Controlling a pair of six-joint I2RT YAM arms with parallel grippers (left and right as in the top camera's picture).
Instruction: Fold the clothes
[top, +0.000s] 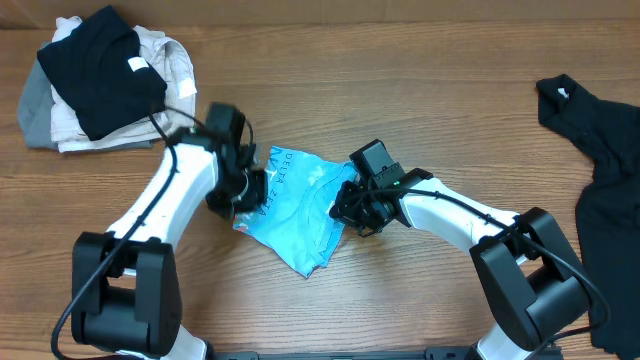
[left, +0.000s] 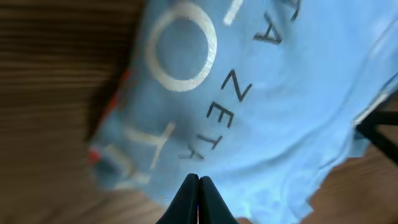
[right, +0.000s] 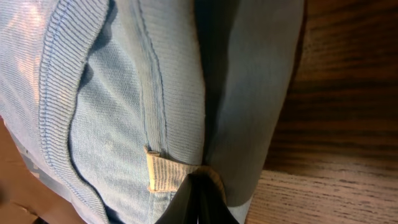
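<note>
The light blue T-shirt (top: 300, 212) with white lettering lies crumpled at the table's middle, between both arms. My left gripper (top: 246, 196) sits at its left edge. In the left wrist view the jaws (left: 199, 180) are pressed together at the shirt's (left: 261, 106) hem, with a red mark (left: 115, 102) at the cloth's left side. My right gripper (top: 350, 207) is at the shirt's right edge, shut on blue cloth (right: 112, 124) bunched round its tips (right: 200, 180) beside the collar label (right: 163, 173). A black shirt (top: 600, 170) lies spread at the far right.
A pile of garments (top: 100, 80), black on top of white and grey, sits at the back left corner. Bare wooden table (top: 420, 90) shows behind and in front of the blue shirt.
</note>
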